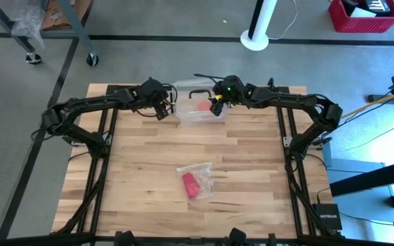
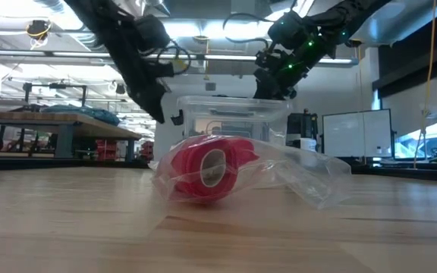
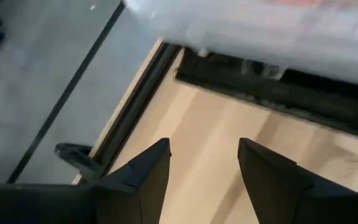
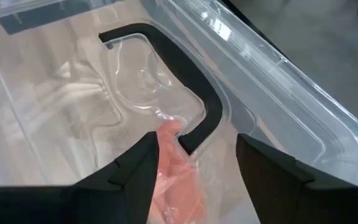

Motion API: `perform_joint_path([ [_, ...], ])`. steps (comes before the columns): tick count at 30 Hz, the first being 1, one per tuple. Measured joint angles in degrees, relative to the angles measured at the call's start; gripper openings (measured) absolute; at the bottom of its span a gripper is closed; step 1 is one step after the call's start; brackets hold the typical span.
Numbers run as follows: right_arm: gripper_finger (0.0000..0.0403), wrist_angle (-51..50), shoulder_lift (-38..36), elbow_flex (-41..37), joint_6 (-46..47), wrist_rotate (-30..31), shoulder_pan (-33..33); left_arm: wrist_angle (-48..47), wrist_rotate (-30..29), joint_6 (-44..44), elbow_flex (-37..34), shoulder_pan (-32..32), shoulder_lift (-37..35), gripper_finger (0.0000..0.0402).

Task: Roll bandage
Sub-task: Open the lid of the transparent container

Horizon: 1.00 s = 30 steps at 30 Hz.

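Bandage: a small red cloth roll (image 1: 190, 183) lying inside a crinkly clear plastic bag (image 1: 200, 172) on the wooden table (image 1: 142, 164), toward the near edge, well apart from both grippers.
Bandage, seen from table height: it lies on its side with the hollow core facing outward (the bag's loose end trails off to one side).
Left gripper (image 1: 161, 107): at the far end of the table, just beside the clear bin (image 1: 183, 113), fingers (image 3: 148, 168) spread apart with nothing between them.
Right gripper (image 1: 217, 106): held over the bin's other end, fingers (image 4: 143, 163) parted and gripping nothing, pointing down into the bin.
Bin contents: a pale orange-red lump (image 4: 176, 168) wrapped in thin clear film, lying just past the right fingertips, beside a black curved handle (image 4: 185, 74).
Hard to make out: what the lump is; the left wrist view catches only a blurred edge of the bin, and the lump's lower part is cut off.
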Motion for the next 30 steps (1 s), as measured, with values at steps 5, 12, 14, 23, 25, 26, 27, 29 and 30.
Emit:
perform_joint_path([
  [5,0.0221,-0.15,0.00,0.37,0.04,-0.08,-0.01,0.61,-0.18,0.36,0.91,-0.20,-1.41,0.0182],
  [12,0.0221,-4.63,-3.10,4.67,0.00,-1.13,0.01,1.43,0.26,1.34,2.72,-0.65,-7.96,0.0182],
  [14,0.0221,-7.27,-5.29,6.61,0.18,-1.14,-0.09,1.78,3.04,0.36,2.76,-0.17,-9.12,0.0182],
  [23,0.0221,-12.75,-12.85,3.66,10.70,-16.20,-10.57,5.96,28.52,-9.90,0.23,7.11,-6.66,0.0182],
  [25,0.0221,-12.96,-12.83,1.40,12.05,-20.40,-13.14,8.59,29.70,-13.04,-2.00,8.70,-6.66,0.0182],
  [26,0.0221,-12.73,-12.83,0.12,12.47,-22.24,-14.43,9.87,29.84,-14.78,-3.15,9.68,-6.66,0.0182],
  [27,0.0221,-11.83,-12.83,-1.14,13.19,-23.94,-15.57,11.22,30.21,-16.81,-4.38,10.67,-6.66,0.0182],
  [29,0.0221,-9.05,-12.87,-3.71,14.52,-26.74,-17.02,14.85,33.14,-20.58,-6.76,11.75,-6.66,0.0182],
  [30,0.0221,-7.86,-12.87,-5.05,15.55,-28.19,-17.28,17.20,34.71,-22.28,-7.97,11.83,-6.66,0.0182],
])
